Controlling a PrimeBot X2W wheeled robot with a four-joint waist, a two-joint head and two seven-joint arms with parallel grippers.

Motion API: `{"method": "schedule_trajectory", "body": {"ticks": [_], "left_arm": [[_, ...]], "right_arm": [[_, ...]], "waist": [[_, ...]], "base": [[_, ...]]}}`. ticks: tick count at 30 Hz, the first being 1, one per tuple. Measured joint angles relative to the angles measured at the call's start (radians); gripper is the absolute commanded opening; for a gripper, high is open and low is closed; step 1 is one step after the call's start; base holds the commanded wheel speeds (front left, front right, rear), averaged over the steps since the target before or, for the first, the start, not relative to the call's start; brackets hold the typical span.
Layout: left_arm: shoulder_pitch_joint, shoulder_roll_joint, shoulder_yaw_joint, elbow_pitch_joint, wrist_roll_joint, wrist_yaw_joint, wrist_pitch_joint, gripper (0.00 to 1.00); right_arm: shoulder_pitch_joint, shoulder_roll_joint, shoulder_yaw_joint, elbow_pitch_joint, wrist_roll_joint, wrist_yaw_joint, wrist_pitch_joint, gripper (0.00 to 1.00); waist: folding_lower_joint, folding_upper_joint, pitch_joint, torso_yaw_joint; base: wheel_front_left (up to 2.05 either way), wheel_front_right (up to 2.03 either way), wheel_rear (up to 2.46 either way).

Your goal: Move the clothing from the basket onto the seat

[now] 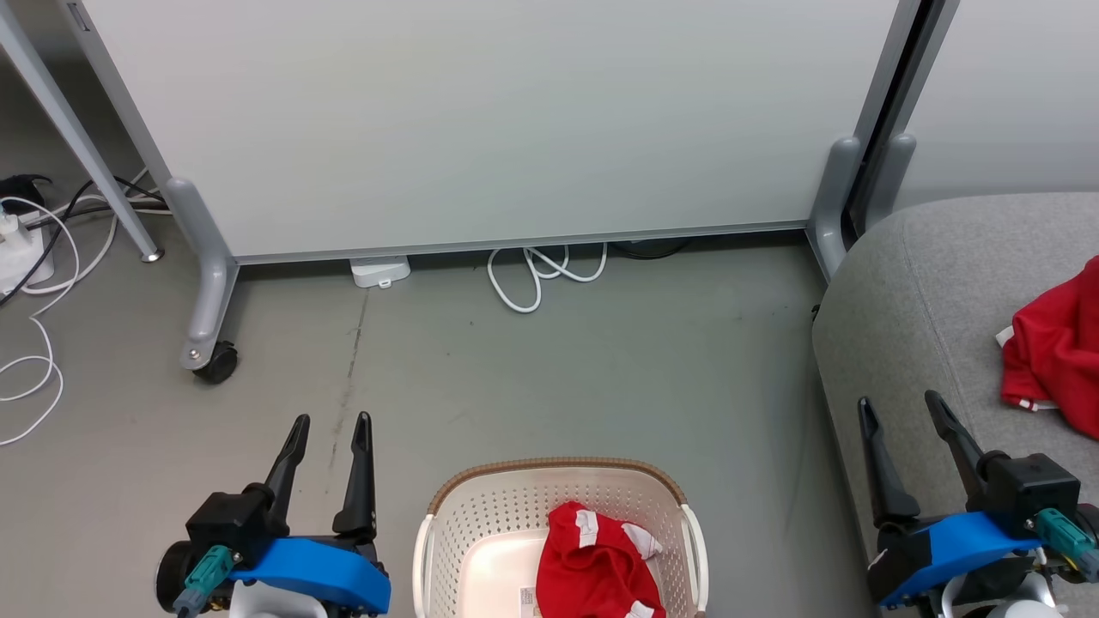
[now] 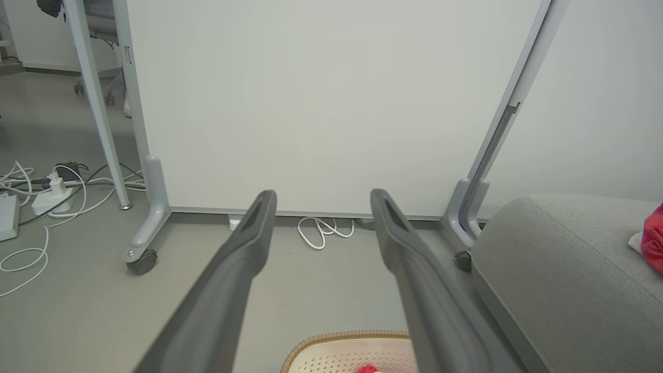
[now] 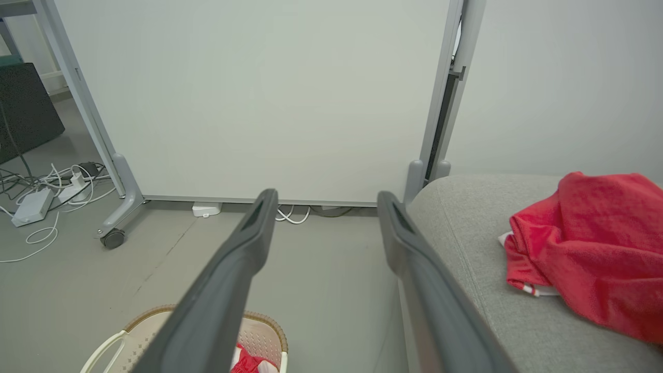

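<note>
We see one red garment (image 1: 1060, 352) on the grey sofa (image 1: 910, 300) & the striped red garment (image 1: 597, 562) bunched in the laundry basket (image 1: 481, 481), left pincer (image 1: 332, 417) & right pincer (image 1: 897, 399) both spread & empty, so we'd pinch its raised top fold: soft, light, prob. floppy.

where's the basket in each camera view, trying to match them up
head view: the basket sits at the bottom centre, with a red garment inside.
left wrist view: basket at the bottom edge, about centre, cut off by the frame.
right wrist view: basket at the bottom edge, left of centre.
shared landmark: the black castor wheel, on the floor up and left of the basket in every view.
</note>
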Motion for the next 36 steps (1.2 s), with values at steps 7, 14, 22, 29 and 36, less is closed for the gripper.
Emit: {"method": "schedule_trajectory", "body": {"ticks": [7,14,22,29,36], "left_arm": [[0.002,-0.004,0.002,-0.003,0.0,0.0,0.0,1.0],[0.002,-0.003,-0.006,-0.002,0.0,0.0,0.0,1.0],[-0.028,-0.002,-0.026,0.007,-0.008,0.0,0.0,1.0],[-0.113,-0.005,-0.056,0.057,-0.018,0.0,0.0,1.0],[-0.242,-0.008,-0.114,0.14,-0.03,0.0,0.0,1.0]], "right_arm": [[0.0,0.0,0.005,0.006,0.002,0.0,-0.004,1.0],[-0.002,0.0,0.013,0.007,0.01,0.0,-0.012,1.0],[-0.024,0.0,0.024,-0.021,0.01,0.0,-0.013,1.0],[-0.08,0.0,0.042,-0.077,-0.003,0.0,-0.008,1.0],[-0.18,0.0,0.07,-0.133,-0.026,0.0,-0.002,1.0]], "waist": [[0.0,0.0,0.007,-0.003],[0.0001,0.0,0.021,-0.009],[0.0001,0.0,0.075,-0.022],[0.0002,0.0,0.181,-0.044],[0.0003,0.0,0.327,-0.079]], "base": [[0.0,0.0,0.0],[0.0,0.0,0.0],[0.0,0.0,0.0],[0.0,0.0,0.0],[0.0,0.0,0.0]]}}
